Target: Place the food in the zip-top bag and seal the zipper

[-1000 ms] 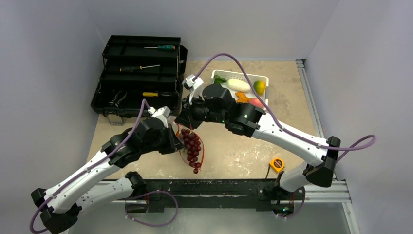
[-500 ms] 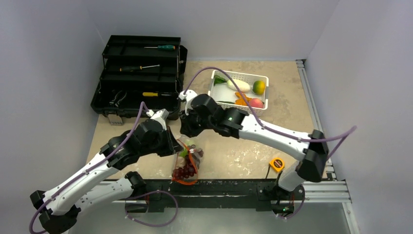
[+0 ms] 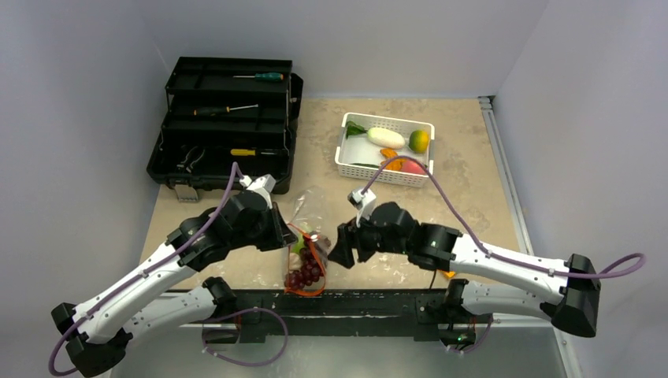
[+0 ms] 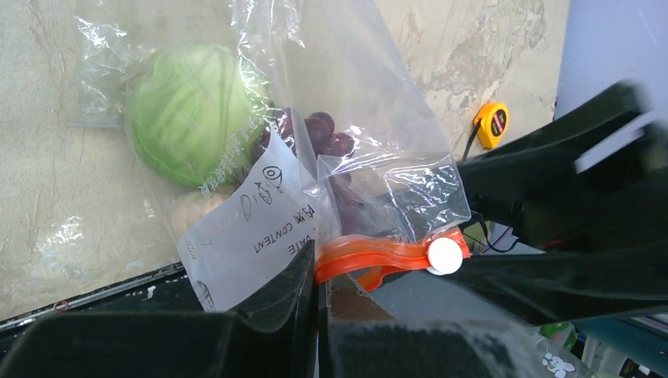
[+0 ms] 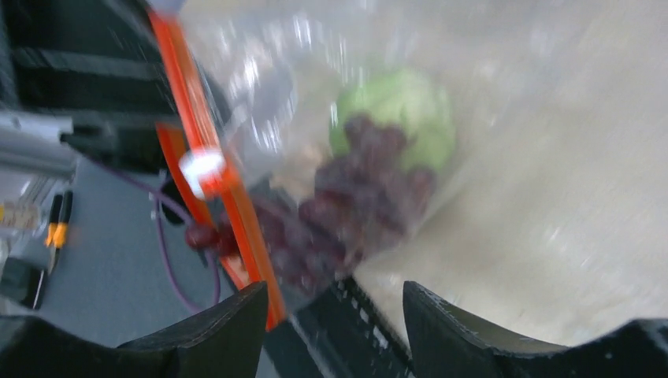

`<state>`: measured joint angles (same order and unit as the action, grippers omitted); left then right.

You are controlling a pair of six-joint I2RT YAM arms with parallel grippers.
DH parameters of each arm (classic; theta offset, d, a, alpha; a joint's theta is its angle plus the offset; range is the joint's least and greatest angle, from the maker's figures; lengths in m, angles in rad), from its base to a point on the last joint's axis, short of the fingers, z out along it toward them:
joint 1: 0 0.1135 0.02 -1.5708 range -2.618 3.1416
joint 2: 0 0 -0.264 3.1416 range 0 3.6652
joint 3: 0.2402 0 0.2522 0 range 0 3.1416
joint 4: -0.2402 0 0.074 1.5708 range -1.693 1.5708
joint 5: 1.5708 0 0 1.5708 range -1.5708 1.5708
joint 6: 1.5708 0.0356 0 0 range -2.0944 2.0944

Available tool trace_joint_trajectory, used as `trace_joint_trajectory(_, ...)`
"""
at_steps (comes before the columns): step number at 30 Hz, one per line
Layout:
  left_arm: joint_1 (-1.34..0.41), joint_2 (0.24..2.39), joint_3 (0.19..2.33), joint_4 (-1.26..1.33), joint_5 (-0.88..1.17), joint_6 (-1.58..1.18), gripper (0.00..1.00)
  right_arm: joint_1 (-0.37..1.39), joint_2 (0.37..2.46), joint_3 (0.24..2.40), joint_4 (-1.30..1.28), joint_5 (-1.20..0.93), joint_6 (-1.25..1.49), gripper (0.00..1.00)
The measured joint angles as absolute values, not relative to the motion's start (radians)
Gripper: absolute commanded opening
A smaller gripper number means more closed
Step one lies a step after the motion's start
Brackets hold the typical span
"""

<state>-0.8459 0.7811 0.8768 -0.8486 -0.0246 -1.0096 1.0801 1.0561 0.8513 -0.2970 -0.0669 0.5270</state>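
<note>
While left gripper pinches zipper, right gripper gapes

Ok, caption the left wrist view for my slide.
The left tool pinches the zip-top bag at its orange zipper, cabbage and grapes inside.

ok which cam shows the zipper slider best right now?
Left wrist: the slider is sharp and close, a white button on the orange zipper. Right wrist shows it too, but motion-blurred into a white smear. Top external shows the orange strip clearly, but the slider is very small there.
</note>
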Motion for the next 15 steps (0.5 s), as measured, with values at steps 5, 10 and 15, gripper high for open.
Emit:
trace_joint_trajectory(5, -0.846, 0.793, 0.89, -0.846, -0.031, -1.003, 0.0, 1.24, 1.009, 0.638, -0.18, -0.051, 0.668, 0.65)
trace_joint_trajectory(10, -0.846, 0.797, 0.892, -0.846, -0.033, -1.003, 0.0, 1.411, 1.059, 0.626, -0.058, 0.041, 0.748, 0.62)
trace_joint_trajectory(15, -0.846, 0.797, 0.892, -0.846, -0.033, -1.003, 0.0, 1.465, 1.152, 0.637, -0.035, 0.179, 0.812, 0.45)
